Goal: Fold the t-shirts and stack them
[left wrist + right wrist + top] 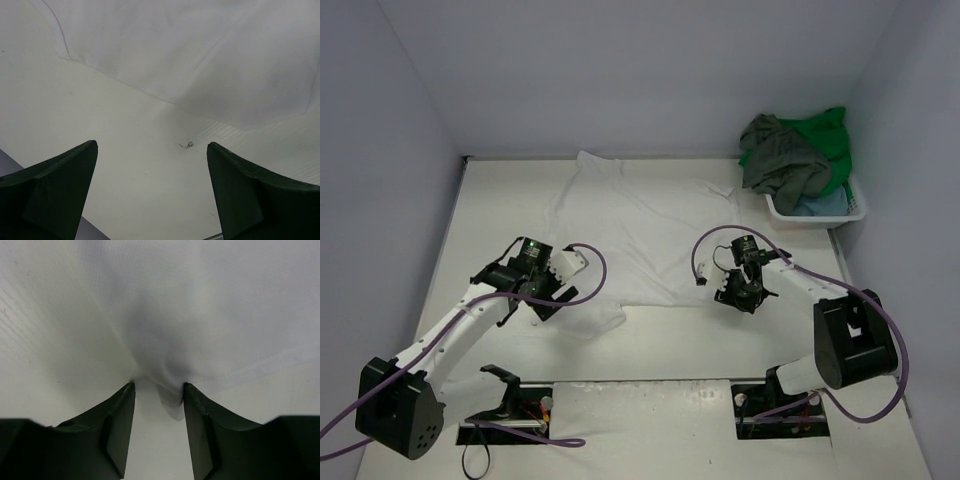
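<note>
Right wrist view: white shirt (pixel 200 315) hem is being pinched by right gripper (pixel 159 390); left gripper (pixel 152 150) is being held wide open, empty, beside the shirt.

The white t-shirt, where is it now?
The white t-shirt lies spread mid-table in the top view, between both arms, left of the basket.

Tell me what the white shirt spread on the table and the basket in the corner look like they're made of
White t-shirt: soft matte cloth, likely cotton knit; it lies limp, creases, and bunches between the right gripper fingers. Basket: apparently rigid white plastic, smooth, with a straight moulded rim.
</note>
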Motion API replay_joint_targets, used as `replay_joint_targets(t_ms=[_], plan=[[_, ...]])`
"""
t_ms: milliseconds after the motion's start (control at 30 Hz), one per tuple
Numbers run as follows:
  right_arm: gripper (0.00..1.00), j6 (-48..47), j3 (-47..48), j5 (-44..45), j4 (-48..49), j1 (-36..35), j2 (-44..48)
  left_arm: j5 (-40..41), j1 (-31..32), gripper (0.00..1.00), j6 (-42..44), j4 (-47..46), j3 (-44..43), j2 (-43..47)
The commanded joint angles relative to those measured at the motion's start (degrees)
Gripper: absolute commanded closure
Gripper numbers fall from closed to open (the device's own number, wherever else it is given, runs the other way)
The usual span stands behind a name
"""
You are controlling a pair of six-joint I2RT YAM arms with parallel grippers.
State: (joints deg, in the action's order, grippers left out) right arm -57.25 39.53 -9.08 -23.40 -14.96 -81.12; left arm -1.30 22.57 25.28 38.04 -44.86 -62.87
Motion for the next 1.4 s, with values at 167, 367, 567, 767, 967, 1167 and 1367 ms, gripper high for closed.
replay_joint_targets(t_ms=[167, 367, 567, 767, 967, 1167, 1367], plan=[[0.8, -0.2, 1.9, -1.2, -0.2, 0.5, -1.4, -2.5, 1.2, 0.15, -0.2, -0.9, -1.9, -0.3], [1.0, 0.2, 1.2, -1.0, -0.1, 0.5, -1.0, -2.0, 5.8, 0.15, 1.3, -1.5, -3.0, -4.0], [1.0, 0.5, 0.7, -0.9, -0.1, 0.9, -1.0, -2.7, 12.9, 0.15, 2.8, -1.0, -3.2, -5.2], [1.0, 1.2, 0.6, -0.8, -0.1, 1.0, -1.2, -1.4, 16.5, 0.15, 4.8, -3.2, -0.6, -5.1], [1.0, 1.5, 0.9, -0.5, -0.1, 0.9, -1.8, -9.6, 17.9, 0.15, 3.5, -0.2, -1.9, -6.9], [1.0, 2.0, 1.3, -0.4, -0.1, 1.0, -2.1, -13.9, 19.0, 0.15, 3.0, 2.1, -3.7, -10.5], [1.0, 2.1, 0.9, -0.7, -0.2, 0.9, -1.8, -12.5, 20.1, 0.15, 2.9, -0.2, -3.5, -14.3]])
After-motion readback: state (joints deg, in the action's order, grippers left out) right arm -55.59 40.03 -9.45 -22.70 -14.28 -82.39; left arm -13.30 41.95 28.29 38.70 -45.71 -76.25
